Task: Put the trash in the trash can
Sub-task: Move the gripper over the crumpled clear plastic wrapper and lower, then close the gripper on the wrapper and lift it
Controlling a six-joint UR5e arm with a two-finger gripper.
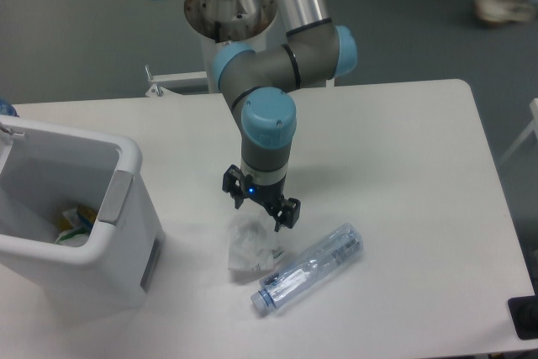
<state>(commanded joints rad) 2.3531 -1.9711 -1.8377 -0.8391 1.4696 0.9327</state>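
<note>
My claw (260, 207): fingers spread and released, poised directly above the crumpled plastic bag, holding nothing; bag lies on the white table (403, 157), near its front edge; clear plastic bottle (307, 268) lies on its side just beside the bag, pale blue cap toward the front edge; white trash can (92, 245) stands at the left, some scraps already inside; the arm's grey pedestal (231, 27) stands behind the table.

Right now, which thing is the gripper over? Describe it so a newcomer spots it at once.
Start at the big white bin on the table's left and look right, toward the front edge. Under the open gripper lies a crumpled see-through plastic bag. The clear bottle lies against its right side, but the bag is shapeless and soft.
</note>
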